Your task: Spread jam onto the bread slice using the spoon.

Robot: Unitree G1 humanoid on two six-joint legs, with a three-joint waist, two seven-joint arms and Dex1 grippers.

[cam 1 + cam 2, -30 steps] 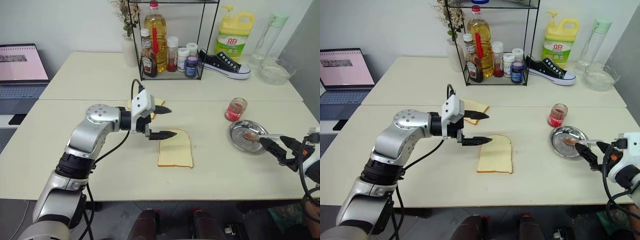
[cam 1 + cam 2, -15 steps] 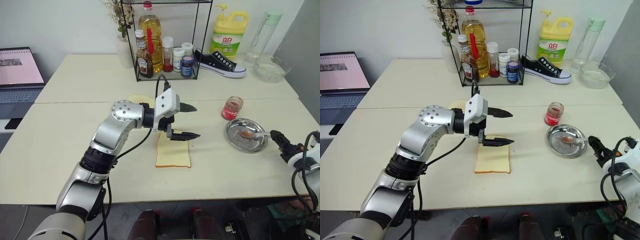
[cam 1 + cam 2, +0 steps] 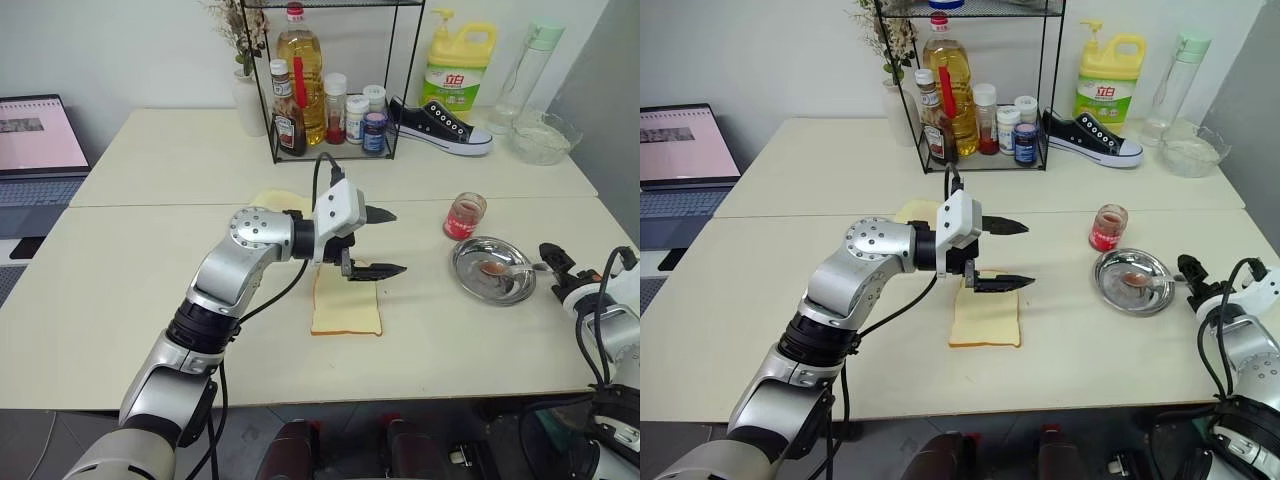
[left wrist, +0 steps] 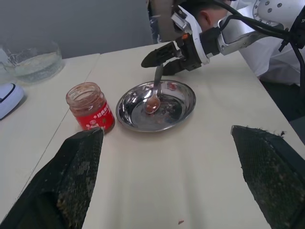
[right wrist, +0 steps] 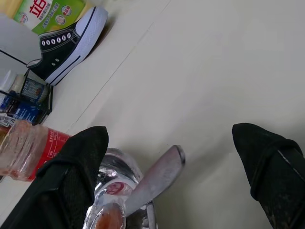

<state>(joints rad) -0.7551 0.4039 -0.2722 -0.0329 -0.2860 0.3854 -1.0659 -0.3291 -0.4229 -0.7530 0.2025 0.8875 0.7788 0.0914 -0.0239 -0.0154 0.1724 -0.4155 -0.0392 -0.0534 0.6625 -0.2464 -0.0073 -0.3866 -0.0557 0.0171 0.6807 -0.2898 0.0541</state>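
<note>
The bread slice (image 3: 345,307) lies flat mid-table, its far edge under my left gripper (image 3: 385,241), which hovers open well above it, pointing toward the dish. A round steel dish (image 3: 470,283) sits to the right and holds the spoon (image 4: 155,93), with jam (image 4: 152,104) in its bowl and smears around it. A small red jam jar (image 3: 465,215) stands just behind the dish. My right gripper (image 3: 551,262) is at the dish's right rim, open. The tip of the spoon's handle (image 5: 159,175) lies between its fingers, which stand apart from it.
Another bread slice (image 3: 272,199) lies behind my left arm. A wire rack of bottles (image 3: 330,95), a sneaker (image 3: 440,126), a yellow detergent bottle (image 3: 448,72) and a glass bowl (image 3: 540,138) line the far table. A laptop (image 3: 35,135) is far left.
The head camera has shifted. My left gripper moved right, from the bread's far-left corner toward its far-right one. My right gripper rolled and came forward to the end of the spoon's handle.
</note>
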